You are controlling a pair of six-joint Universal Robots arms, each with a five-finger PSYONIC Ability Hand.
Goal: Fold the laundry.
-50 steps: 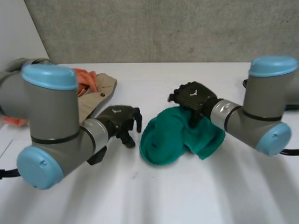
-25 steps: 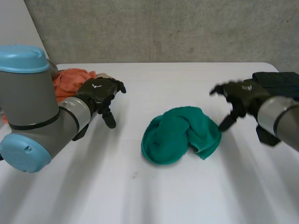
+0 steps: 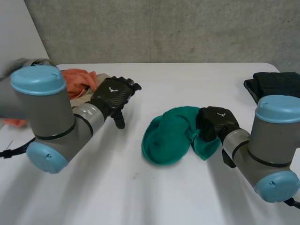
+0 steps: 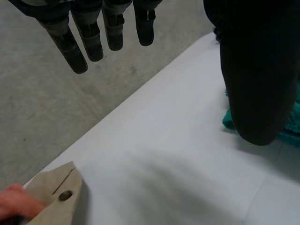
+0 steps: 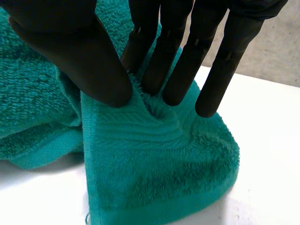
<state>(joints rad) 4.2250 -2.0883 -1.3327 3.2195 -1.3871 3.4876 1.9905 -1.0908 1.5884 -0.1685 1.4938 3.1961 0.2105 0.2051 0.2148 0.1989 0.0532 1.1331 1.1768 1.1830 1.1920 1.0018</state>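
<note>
Head view: the table (image 3: 187,79) spans the lower frame, with the green towel (image 3: 166,136) crumpled at centre. At centre right, the right hand (image 3: 215,123) pinches a towel fold between thumb and fingers. At upper left, the left hand (image 3: 115,93) hovers empty, fingers straight.

teal terry-cloth towel (image 3: 169,137): crumpled in a rounded heap, mid-table, hemmed corner flap hanging from a fold pinched by the right hand (image 3: 214,123) | orange crumpled cloth (image 3: 77,79): far left, touching beige buttoned garment (image 4: 54,188) | black folded cloth (image 3: 276,84): far right, well apart
</note>
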